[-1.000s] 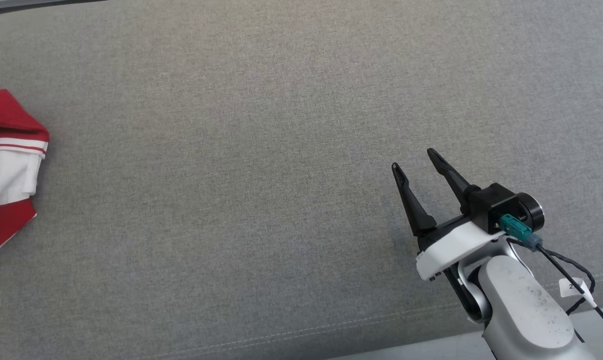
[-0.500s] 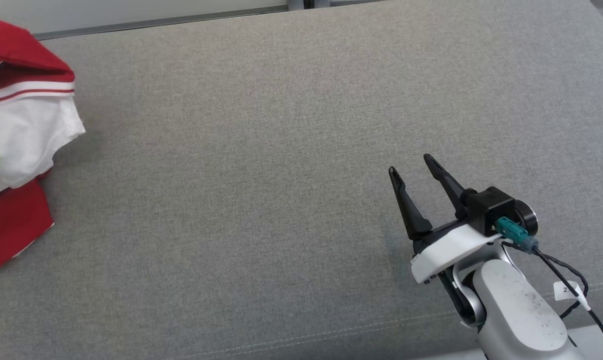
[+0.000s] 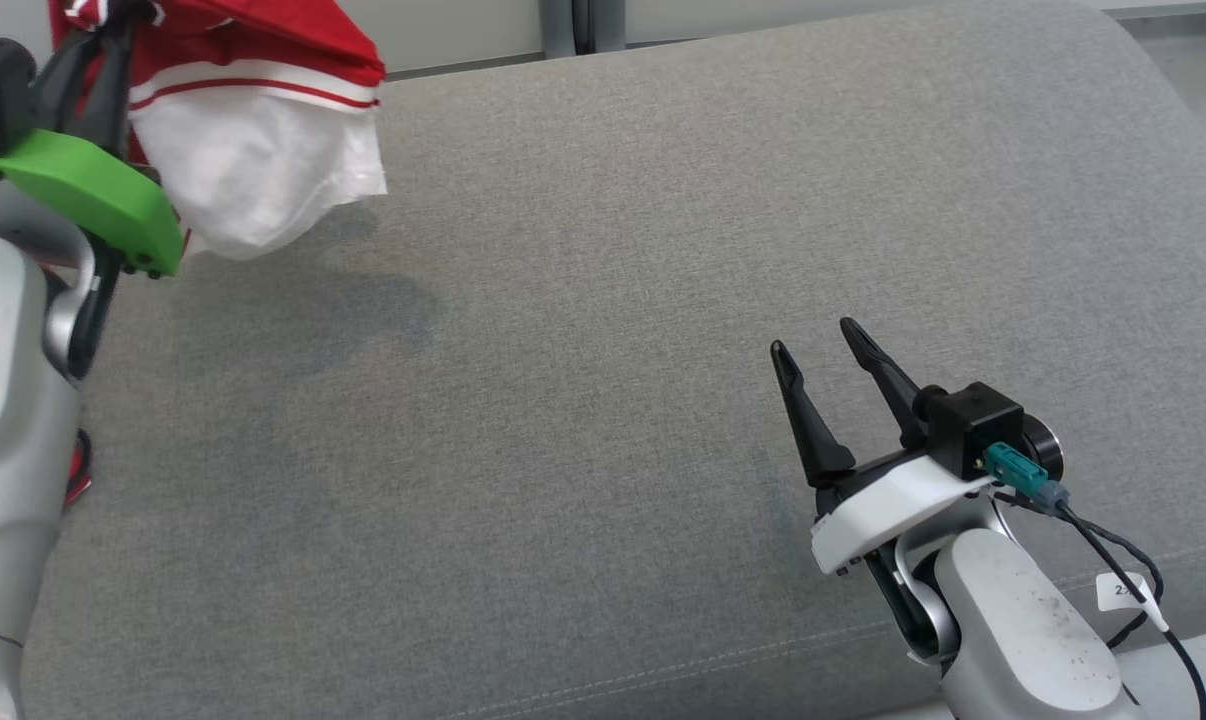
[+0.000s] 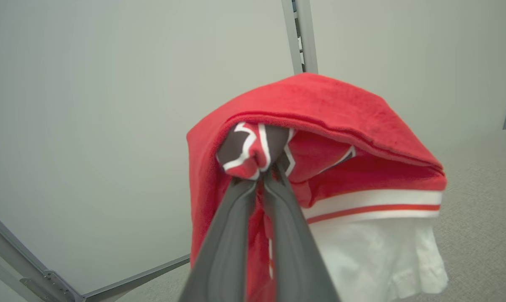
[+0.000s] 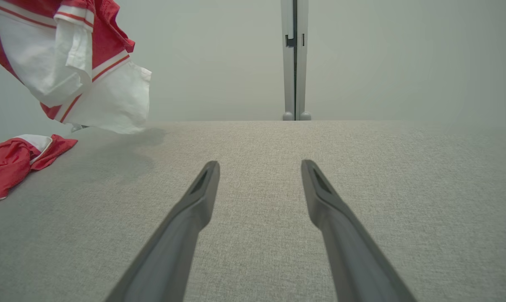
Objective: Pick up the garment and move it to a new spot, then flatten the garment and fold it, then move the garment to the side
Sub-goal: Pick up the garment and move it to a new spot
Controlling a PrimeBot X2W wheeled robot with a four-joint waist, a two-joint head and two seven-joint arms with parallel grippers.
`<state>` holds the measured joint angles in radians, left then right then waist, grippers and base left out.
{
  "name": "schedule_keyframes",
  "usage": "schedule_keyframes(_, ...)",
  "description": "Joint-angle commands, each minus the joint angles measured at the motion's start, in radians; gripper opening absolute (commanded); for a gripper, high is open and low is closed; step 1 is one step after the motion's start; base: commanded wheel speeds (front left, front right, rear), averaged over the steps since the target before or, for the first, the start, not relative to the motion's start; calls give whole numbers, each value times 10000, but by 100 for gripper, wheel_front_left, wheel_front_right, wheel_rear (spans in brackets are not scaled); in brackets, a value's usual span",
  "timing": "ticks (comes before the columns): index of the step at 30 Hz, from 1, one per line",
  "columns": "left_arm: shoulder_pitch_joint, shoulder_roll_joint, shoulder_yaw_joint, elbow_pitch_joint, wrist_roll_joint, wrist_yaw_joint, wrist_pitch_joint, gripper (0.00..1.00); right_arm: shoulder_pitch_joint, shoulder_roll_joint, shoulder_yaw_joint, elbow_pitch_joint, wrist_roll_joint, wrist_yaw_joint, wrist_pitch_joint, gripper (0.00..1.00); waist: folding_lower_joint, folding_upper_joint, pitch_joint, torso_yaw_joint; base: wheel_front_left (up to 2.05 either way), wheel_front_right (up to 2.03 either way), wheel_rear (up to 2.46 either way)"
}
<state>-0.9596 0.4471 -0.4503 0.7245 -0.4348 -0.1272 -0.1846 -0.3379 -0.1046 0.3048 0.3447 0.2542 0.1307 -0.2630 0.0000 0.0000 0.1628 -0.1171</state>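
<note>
- Garment (image 3: 253, 150): a red and white sports-style top with red-and-white striped trim, hanging in the air at the upper left of the head view, lifted off the grey cushion (image 3: 603, 300). A white panel droops lowest, with red cloth bunched above it.
- Left gripper (image 3: 103, 40): at the far left, on a pale arm with a bright green mount (image 3: 83, 190). Its two dark fingers are pressed together on a bunched fold of the garment. In the left wrist view the pinched fold shows red, dark and white trim, and the red cloth drapes over the fingertips like a hood.
- Loose red cloth (image 5: 14, 161): in the right wrist view, a red fold with a white edge lies on the cushion at the left, below the hanging part. Whether it joins the lifted part cannot be told.
- Shadow (image 3: 363, 310): a soft dark patch on the cushion, just below and to the right of the hanging cloth.
- Centre: plain grey woven fabric, with a pale wall and a vertical metal post (image 5: 293, 63) behind the far edge.
- Right gripper (image 3: 815, 337): at the lower right, well apart from the garment. Its fingers are spread wide with nothing between them, pointing out over the cushion. A black cable (image 3: 1113, 550) with a small white tag trails from its wrist.
</note>
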Motion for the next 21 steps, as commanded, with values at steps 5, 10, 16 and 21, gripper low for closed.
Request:
schedule_keyframes(5, 721, -429, -181, -1069, -142, 218, 98, 0, 141, 64, -130, 2, 89, 1, -53, 100, 0, 0, -123, -394, 0, 0, 0)
schedule_keyframes(10, 1433, -1012, -590, -2136, -243, 404, 310, 0, 215, 93, -334, -50, 47, 1, -53, 100, 0, 0, -117, -595, 0, 0, 0)
schedule_keyframes(16, 2187, -1790, -1225, -2789, -323, 455, 545, 0, 179, 142, -463, -114, -6, 1, -53, 100, 0, 0, -6, -699, 0, 0, 0)
schedule_keyframes(21, 2758, -2458, -1633, -2446, -418, 524, 456, 0, 130, 195, -491, -140, -53, 1, -53, 100, 0, 0, 100, -716, 0, 0, 0)
